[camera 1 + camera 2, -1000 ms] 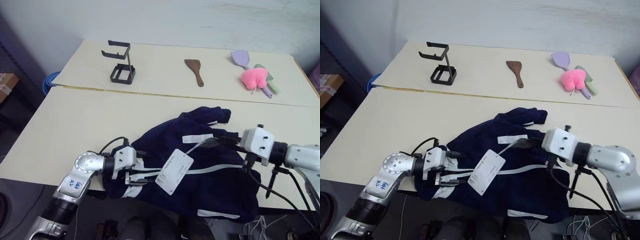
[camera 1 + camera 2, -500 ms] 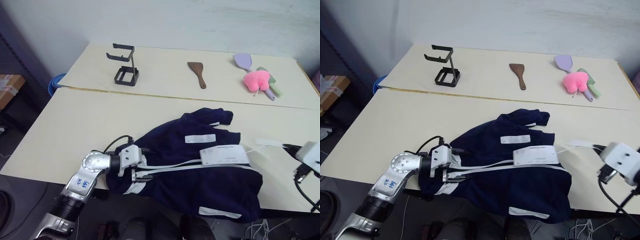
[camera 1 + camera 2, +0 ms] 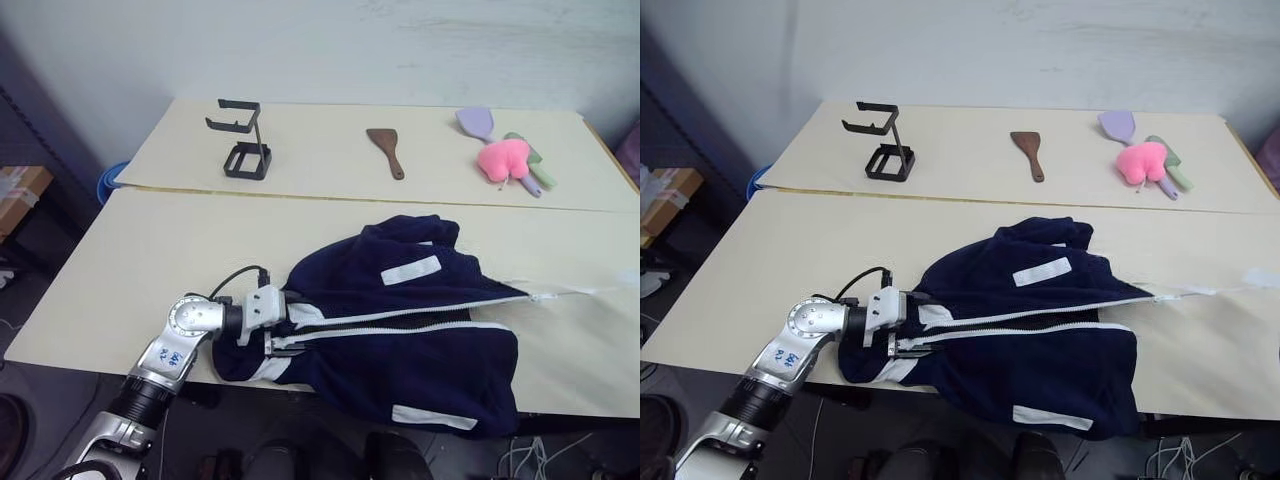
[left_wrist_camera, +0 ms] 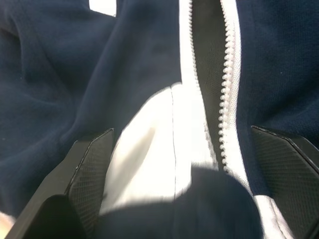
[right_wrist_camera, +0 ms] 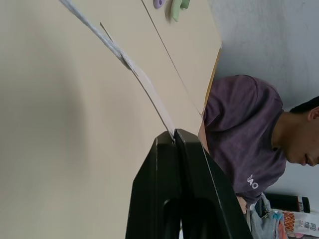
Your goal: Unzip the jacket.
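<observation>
The dark navy jacket [image 3: 400,350] lies crumpled on the near table [image 3: 150,260]. Its white zipper [image 3: 400,318] stands parted along most of its length, the two rows closest near the jacket's left end. My left gripper [image 3: 278,338] is at the jacket's left end, open. In the left wrist view its fingers [image 4: 92,169] stand wide apart, with white lining and zipper teeth between them. A thin white strip [image 3: 580,291] runs from the zipper's end off to the right. My right gripper [image 5: 174,133] is shut on that white strip [image 5: 149,89] above the bare tabletop.
On the far table stand a black wire stand [image 3: 240,140], a wooden spatula [image 3: 385,150], a pink plush toy [image 3: 503,158] and pastel utensils [image 3: 478,120]. A person in a purple shirt [image 5: 239,124] sits beyond the table's right end.
My right gripper has swept to the right and out of the head views, drawing the zipper open across the jacket. The hang tag went with it. The left gripper held its place.
</observation>
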Available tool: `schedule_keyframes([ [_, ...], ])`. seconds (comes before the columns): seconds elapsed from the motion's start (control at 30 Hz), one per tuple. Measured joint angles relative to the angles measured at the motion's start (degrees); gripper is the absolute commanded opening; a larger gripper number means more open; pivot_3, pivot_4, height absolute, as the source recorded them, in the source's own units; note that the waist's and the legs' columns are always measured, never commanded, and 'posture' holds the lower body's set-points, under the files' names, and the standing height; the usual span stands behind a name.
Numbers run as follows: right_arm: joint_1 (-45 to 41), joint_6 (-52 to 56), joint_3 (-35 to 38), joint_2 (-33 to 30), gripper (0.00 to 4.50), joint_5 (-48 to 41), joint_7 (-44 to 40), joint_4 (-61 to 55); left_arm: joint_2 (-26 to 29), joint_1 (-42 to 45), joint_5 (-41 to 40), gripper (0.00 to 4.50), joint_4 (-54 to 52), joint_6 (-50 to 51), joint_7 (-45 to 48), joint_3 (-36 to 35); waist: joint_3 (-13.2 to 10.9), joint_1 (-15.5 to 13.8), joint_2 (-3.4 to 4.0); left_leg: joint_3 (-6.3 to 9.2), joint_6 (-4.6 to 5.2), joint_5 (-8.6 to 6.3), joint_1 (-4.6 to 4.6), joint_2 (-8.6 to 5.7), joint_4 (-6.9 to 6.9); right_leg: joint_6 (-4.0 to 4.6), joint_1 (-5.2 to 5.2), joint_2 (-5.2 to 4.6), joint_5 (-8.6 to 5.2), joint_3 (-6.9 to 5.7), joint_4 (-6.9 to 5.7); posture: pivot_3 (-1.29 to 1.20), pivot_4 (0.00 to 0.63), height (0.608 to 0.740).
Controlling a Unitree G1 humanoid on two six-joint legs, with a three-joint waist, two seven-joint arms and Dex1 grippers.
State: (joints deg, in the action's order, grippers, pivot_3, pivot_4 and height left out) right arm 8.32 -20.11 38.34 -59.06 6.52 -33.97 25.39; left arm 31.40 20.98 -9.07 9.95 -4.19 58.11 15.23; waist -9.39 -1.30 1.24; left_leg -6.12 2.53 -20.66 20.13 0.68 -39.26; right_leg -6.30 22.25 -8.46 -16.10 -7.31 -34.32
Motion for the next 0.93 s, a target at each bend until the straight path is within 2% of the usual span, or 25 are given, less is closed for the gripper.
schedule_keyframes([
  [0.07, -2.1, 2.84, -1.89, 1.04, 0.05, -3.56, -1.89, -0.46, -0.07, 0.15, 0.0, 4.5, 0.38, -0.75, 0.06, -0.01, 0.0, -0.06, 0.02, 0.04, -0.01, 0.05, 0.02, 0.0, 0.08, 0.01, 0.03, 0.01, -0.01, -0.02, -0.01, 0.0, 0.15, 0.74],
  [0.17, -0.02, 11.52, -1.87, 5.9, 0.66, -13.08, -7.32, -7.56, -0.64, 0.1, -1.51, 4.5, 0.28, 1.04, 0.91, -0.84, 0.0, -0.21, 0.02, 0.17, -0.01, 0.06, 0.09, 0.02, 0.08, 0.03, 0.03, 0.01, -0.02, -0.13, 0.01, 0.0, 0.15, 0.74],
  [0.27, 6.44, 17.88, -1.0, 10.01, 1.68, -21.57, -12.64, -15.05, -0.03, -1.4, -6.9, 4.5, -2.08, 7.36, 2.98, -3.71, 0.02, -0.06, 0.14, 0.21, -0.01, 0.05, 0.29, 0.03, 0.13, 0.08, 0.23, 0.03, -0.05, -0.18, -0.01, 0.0, 0.15, 0.74],
  [0.4, 13.37, 22.22, 6.24, 13.84, 3.0, -32.95, -17.63, -26.66, 4.92, -3.54, -15.6, 4.5, -7.84, 15.4, 7.57, -9.63, -0.37, 0.56, 0.05, 0.18, -0.01, 0.04, 0.33, 0.06, 0.15, 0.08, 0.22, 0.1, -0.05, -0.2, 0.11, 0.0, 0.15, 0.74],
  [0.5, 18.19, 23.75, 9.62, 15.57, 3.86, -40.54, -21.18, -39.37, 11.49, -5.98, -18.13, 4.5, -9.02, 15.64, 12.79, -14.93, -0.45, 1.36, 0.0, 0.19, -0.08, 0.0, 0.27, 0.15, 0.21, 0.09, 0.2, 0.18, -0.05, -0.21, 0.14, 0.0, 0.15, 0.74],
  [0.57, 21.93, 24.65, 9.08, 17.61, 4.47, -43.77, -22.73, -48.28, 14.43, -8.31, -17.47, 4.5, -7.52, 11.64, 15.11, -17.99, -0.47, 1.32, -0.04, 0.21, -0.12, -0.04, 0.24, 0.16, 0.28, 0.1, 0.18, 0.19, -0.06, -0.2, 0.2, 0.0, 0.15, 0.74],
  [0.67, 26.78, 22.68, 4.2, 18.16, 4.47, -41.66, -27.58, -54.18, 14.91, -12.49, -15.38, 4.5, -6.55, 6.46, 15.78, -19.41, -0.54, 0.96, -0.12, 0.17, -0.23, -0.26, 0.27, 0.11, 0.27, 0.09, 0.21, 0.1, -0.05, -0.14, 0.26, 0.0, 0.15, 0.74],
  [0.73, 26.36, 20.98, 2.06, 18.67, 4.47, -40.64, -29.3, -54.47, 14.94, -14.59, -14.56, 4.5, -6.55, 4.43, 15.61, -20.03, -0.67, 0.63, -0.37, 0.16, -0.23, -0.3, 0.29, 0.09, 0.26, 0.07, 0.24, 0.08, -0.04, -0.12, 0.31, 0.0, 0.15, 0.74],
  [0.93, 21.8, 13.17, -4.36, 19.56, 4.47, -36.07, -33.33, -45.89, 14.35, -20.01, -13.49, 4.5, -9.85, 2.93, 11.92, -22.5, -0.88, 0.37, -0.55, 0.17, -0.06, -0.35, 0.29, 0.09, 0.26, 0.09, 0.25, 0.09, -0.05, -0.14, 0.34, 0.0, 0.15, 0.74],
])
